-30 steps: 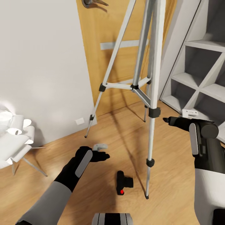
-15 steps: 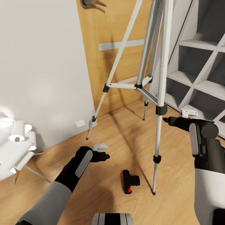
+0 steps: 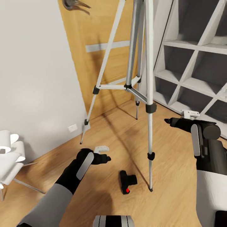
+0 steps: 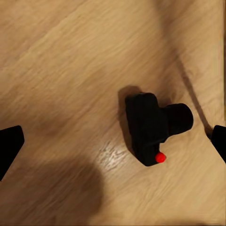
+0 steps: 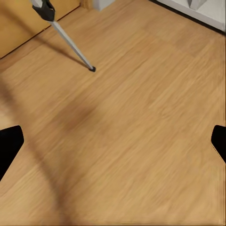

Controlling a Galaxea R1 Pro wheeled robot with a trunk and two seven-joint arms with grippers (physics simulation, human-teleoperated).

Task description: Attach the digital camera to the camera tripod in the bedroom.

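The digital camera [image 3: 127,182] lies on the light wood floor, lens toward the tripod, red dot on its body. In the left wrist view the camera [image 4: 153,128] sits below and between the spread fingertips [image 4: 9,146]. My left gripper [image 3: 105,154] hovers open just up and left of it, apart from it. The camera tripod [image 3: 127,86] stands right behind, silver legs spread, its nearest foot [image 3: 150,189] beside the camera; its head is out of view. My right gripper [image 3: 178,117] is open and empty, right of the tripod; a tripod foot [image 5: 92,68] shows in the right wrist view.
A wooden door [image 3: 104,47] with a lever handle [image 3: 74,3] stands behind the tripod, with a white wall [image 3: 31,78] left of it. A grey diagonal-cell shelf [image 3: 189,63] fills the right. White rolled shapes on thin legs [image 3: 8,154] sit at far left.
The whole picture has shifted, so the camera moved: more shelf shows at right, and tripod and door stand further left. Both arms hold the same pose and the digital camera still lies on the floor.
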